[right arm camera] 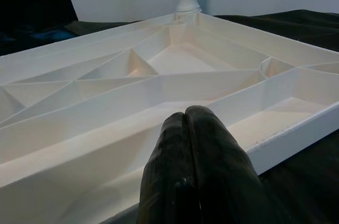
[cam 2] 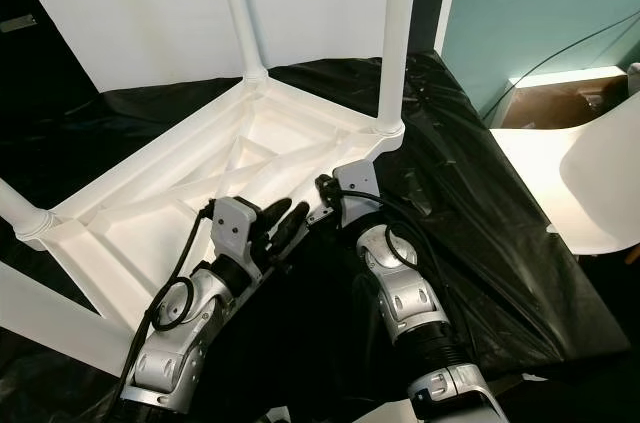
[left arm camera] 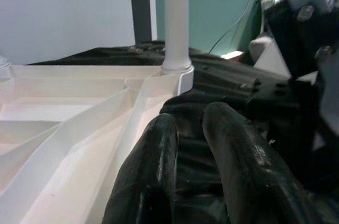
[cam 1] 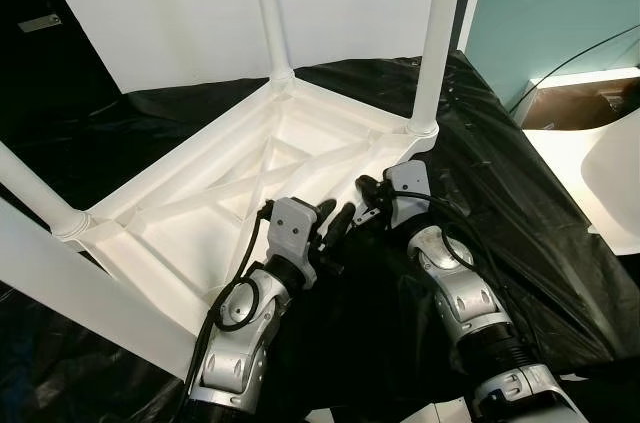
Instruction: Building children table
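A white plastic children's table (cam 1: 160,205) lies upside down on a black cloth (cam 1: 500,193), its ribbed underside facing up. White legs stand in its corners: two at the far side (cam 1: 270,13) (cam 1: 438,33), one at the left (cam 1: 30,191), and one slanting close across the lower left (cam 1: 90,303). My left gripper (cam 1: 335,218) hovers at the table's near right edge, its fingers (left arm camera: 153,150) slightly apart and holding nothing. My right gripper (cam 1: 365,195) is beside it, just over the rim (right arm camera: 286,139), with fingers (right arm camera: 201,128) pressed together and empty.
A white chair (cam 1: 610,173) stands at the right past the cloth. Behind it are a cardboard box (cam 1: 580,108), a cable and a teal wall (cam 1: 560,3). A white wall panel (cam 1: 180,3) rises behind the table.
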Available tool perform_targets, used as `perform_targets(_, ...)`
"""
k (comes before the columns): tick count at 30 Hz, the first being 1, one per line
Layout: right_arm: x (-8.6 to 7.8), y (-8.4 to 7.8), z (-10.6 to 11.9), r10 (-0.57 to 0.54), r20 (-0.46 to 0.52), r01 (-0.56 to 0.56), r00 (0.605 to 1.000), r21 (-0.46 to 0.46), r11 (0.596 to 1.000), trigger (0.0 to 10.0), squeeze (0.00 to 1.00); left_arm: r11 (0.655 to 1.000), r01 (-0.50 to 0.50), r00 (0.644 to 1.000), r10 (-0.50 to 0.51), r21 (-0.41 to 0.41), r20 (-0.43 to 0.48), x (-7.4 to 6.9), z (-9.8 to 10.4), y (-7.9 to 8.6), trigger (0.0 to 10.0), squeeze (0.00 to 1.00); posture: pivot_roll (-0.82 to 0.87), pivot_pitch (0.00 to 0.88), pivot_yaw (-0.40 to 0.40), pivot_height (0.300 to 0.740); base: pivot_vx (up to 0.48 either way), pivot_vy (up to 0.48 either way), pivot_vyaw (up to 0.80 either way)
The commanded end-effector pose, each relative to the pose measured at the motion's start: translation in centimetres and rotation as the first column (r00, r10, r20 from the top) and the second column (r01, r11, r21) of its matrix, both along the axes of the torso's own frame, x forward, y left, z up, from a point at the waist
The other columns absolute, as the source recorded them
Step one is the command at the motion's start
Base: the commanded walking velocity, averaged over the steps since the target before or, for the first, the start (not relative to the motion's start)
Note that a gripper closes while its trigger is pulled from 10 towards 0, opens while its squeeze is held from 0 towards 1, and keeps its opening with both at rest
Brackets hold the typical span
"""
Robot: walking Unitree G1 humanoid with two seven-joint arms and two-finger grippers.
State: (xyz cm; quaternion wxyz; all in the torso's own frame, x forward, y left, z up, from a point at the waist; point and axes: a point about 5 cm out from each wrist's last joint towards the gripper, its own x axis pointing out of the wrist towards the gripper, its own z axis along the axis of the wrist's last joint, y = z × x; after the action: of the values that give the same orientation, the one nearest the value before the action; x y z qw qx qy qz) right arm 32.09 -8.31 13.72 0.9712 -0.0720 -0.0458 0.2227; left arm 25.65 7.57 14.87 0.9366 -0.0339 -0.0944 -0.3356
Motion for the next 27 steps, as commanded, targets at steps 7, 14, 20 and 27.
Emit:
perform_targets(7,-0.2,0.1,-1.0,0.0,-0.04,-0.001,0.999,-0.012,1.0,10.0,0.0,0.986,0.166,0.981,-0.164,0.016,-0.101,-3.5,-1.9,2.6,10.0,0.0,-0.04,0.0,0.088,0.74,0.0,0.0,0.0)
perform_targets(14,-0.2,0.4,-1.2,0.008,-0.047,-0.009,0.999,-0.012,1.0,10.0,0.0,0.977,0.211,0.967,-0.206,0.017,-0.15,-5.4,-2.8,3.6,10.0,0.0,-0.03,0.0,0.084,0.74,0.0,0.0,0.0)
perform_targets(20,-0.1,0.6,-1.2,0.014,-0.05,-0.015,0.999,-0.014,1.0,10.0,0.0,0.978,0.206,0.961,-0.197,0.024,-0.194,-7.3,-3.4,5.3,10.0,0.0,-0.02,0.0,0.082,0.74,0.0,0.0,0.0)
perform_targets(27,-0.1,0.4,-1.4,0.016,-0.056,-0.017,0.998,-0.018,1.0,10.0,0.0,0.988,0.144,0.96,-0.128,0.048,-0.249,-9.3,-4.5,7.0,10.0,0.0,0.0,0.0,0.078,0.74,0.0,0.0,0.0)
